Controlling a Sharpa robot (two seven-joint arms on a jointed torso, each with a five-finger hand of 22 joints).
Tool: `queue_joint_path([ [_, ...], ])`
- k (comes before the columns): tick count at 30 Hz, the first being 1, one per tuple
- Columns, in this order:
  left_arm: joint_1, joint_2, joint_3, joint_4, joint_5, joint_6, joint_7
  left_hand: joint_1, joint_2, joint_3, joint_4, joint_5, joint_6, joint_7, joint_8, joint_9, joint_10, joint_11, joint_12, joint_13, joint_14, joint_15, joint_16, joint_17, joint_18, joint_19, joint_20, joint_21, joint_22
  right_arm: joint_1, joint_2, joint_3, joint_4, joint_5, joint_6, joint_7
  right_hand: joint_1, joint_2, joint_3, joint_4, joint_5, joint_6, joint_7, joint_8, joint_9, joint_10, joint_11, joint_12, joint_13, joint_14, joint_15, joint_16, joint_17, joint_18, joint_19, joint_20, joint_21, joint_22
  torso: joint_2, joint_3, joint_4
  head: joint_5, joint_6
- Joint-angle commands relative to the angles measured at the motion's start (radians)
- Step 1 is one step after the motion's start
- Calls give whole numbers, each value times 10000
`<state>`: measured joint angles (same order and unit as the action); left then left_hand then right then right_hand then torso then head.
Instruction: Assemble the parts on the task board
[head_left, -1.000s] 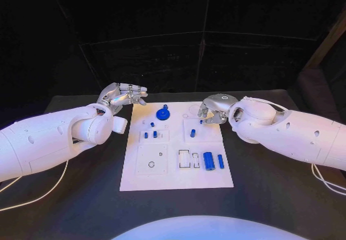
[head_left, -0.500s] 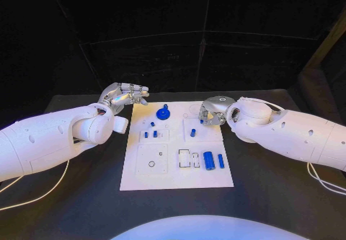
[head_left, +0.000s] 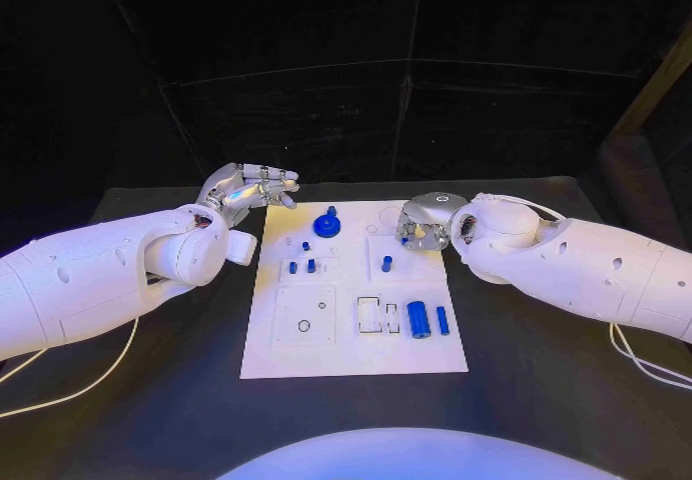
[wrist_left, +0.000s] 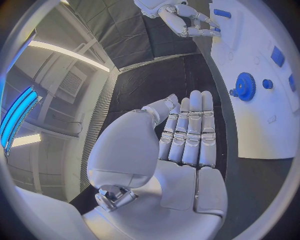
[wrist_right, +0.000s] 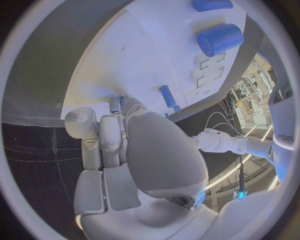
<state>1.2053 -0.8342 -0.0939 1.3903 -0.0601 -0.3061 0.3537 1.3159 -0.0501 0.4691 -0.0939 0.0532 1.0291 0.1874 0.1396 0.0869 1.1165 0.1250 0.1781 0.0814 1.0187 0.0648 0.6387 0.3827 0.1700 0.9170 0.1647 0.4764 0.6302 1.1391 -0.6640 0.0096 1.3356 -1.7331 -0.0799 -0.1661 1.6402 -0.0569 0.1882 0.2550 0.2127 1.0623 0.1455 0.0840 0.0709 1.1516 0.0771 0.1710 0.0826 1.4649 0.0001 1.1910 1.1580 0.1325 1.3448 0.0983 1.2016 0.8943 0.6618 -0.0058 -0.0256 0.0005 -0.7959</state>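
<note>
The white task board (head_left: 353, 345) lies mid-table. On it are a blue gear (head_left: 327, 226), small blue pegs (head_left: 293, 268) (head_left: 385, 265), a thick blue cylinder (head_left: 418, 320) and a thinner one (head_left: 441, 321). My left hand (head_left: 248, 188) hovers off the board's far left corner; its fingers (wrist_left: 187, 135) lie straight and side by side, the palm empty. My right hand (head_left: 418, 225) curls down onto the board's far right part. In the right wrist view its fingertips (wrist_right: 115, 107) close on a small blue part against the board (wrist_right: 137, 60), near a blue peg (wrist_right: 167, 96).
Black table (head_left: 548, 380) surrounds the board, with bare room at the front and sides. A white cable (head_left: 642, 360) trails beside the right arm, another (head_left: 65, 395) by the left. Both forearms flank the board's far half.
The right arm has edged slightly inward while its hand stays on the same spot of the board. The left hand has barely moved.
</note>
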Motion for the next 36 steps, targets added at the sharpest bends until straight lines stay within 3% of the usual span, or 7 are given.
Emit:
queue_joint_path([
  [1, 15, 2, 10, 25, 60, 160, 197, -23, 56, -20, -31, -31, -24, 14, 50, -12, -61, 9, 49, -10, 62, -19, -41, -11, 107, 43, 5, -57, -17, -45, 23, -29, -9, 63, 283, -23, -42, -114, 214, -36, -30, 147, -4, -16, 8, 169, -13, -74, -34, 393, -82, 141, 102, -167, 131, -20, 145, 190, -8, -4, -1, 4, -7],
  [13, 15, -3, 10, 28, 60, 169, 175, -18, 51, -26, -39, -30, -25, 11, 52, -13, -67, 8, 50, -13, 65, -20, -54, -20, 107, 41, 5, -60, -21, -60, 42, -28, 24, 131, -377, -196, -126, -74, 1234, -541, -261, 622, -85, 105, 65, 710, -127, -214, -50, 386, -191, 224, 121, -257, 285, -118, 521, 763, -11, 0, -5, -6, -10],
  [17, 15, -11, 10, 22, 60, 176, 154, -8, 50, -29, -51, -30, -27, 10, 54, -14, -71, 7, 53, -15, 68, -22, -66, -28, 108, 39, 3, -62, -25, -63, -57, -27, 146, 234, -919, -231, -455, -270, 1974, -923, -265, 652, -53, 18, 39, 823, -95, -446, -79, 366, -169, 223, 75, -256, 246, -110, 564, 793, -10, -1, -11, -37, -12],
  [23, 15, -21, 10, 5, 60, 184, 134, 1, 41, -37, -65, -28, -34, 15, 54, -16, -82, 9, 54, -19, 70, -22, -84, -41, 108, 35, 3, -66, -30, -63, -269, -26, 362, 354, -1380, -260, -828, -446, 2481, -1219, -275, 671, -37, -50, 26, 883, -82, -603, -81, 359, -159, 242, 59, -255, 221, -92, 601, 830, -19, -8, -11, -35, -10],
  [36, 17, -43, 10, -47, 52, 298, -36, -16, 18, -76, -78, -28, -77, 48, 44, -29, -129, 34, 53, -35, 73, -3, -152, -85, 101, 17, 13, -87, -55, -57, -734, -19, 999, 435, -1848, -346, -1158, -546, 2801, -1457, -304, 729, -38, -74, 31, 956, -92, -700, -67, 359, -163, 277, 64, -256, 216, -92, 640, 876, -8, -5, -9, -52, -8],
])
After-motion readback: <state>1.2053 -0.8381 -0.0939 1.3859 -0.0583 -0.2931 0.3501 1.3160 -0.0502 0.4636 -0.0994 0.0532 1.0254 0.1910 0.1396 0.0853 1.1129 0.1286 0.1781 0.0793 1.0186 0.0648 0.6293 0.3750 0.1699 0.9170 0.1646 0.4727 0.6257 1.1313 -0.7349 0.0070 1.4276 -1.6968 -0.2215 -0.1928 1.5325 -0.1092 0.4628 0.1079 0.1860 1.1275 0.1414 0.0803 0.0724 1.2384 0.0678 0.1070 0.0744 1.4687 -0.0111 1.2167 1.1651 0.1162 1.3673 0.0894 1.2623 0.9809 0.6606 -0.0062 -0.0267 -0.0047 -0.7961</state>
